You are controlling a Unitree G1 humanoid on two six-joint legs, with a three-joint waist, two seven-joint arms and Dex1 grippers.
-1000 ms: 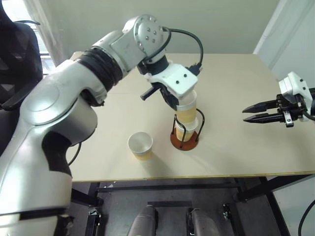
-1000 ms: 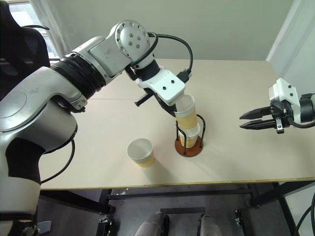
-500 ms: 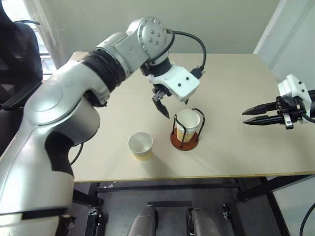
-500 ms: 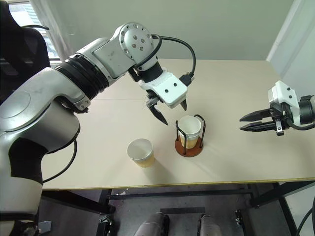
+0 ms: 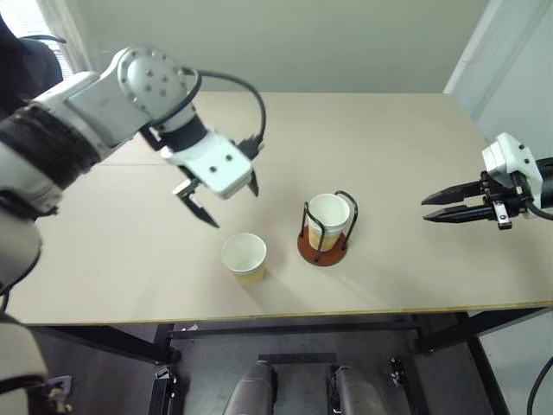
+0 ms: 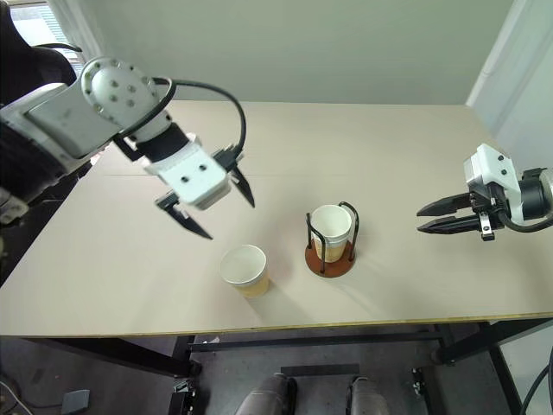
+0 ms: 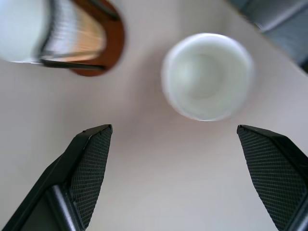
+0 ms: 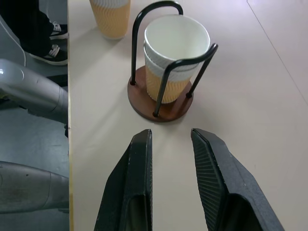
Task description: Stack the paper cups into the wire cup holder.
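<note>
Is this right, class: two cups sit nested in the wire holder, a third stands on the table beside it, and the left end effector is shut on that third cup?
Not quite. The left end effector is open and holds nothing; the left wrist view shows the third cup standing free on the table beyond its fingers. The rest holds: two cups sit nested in the wire holder.

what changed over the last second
The left gripper let go of the cup it was pushing into the wire cup holder, opened, and swung left to hover above the loose paper cup. The released cup now sits nested in the holder. The right gripper and the loose cup stayed put.
</note>
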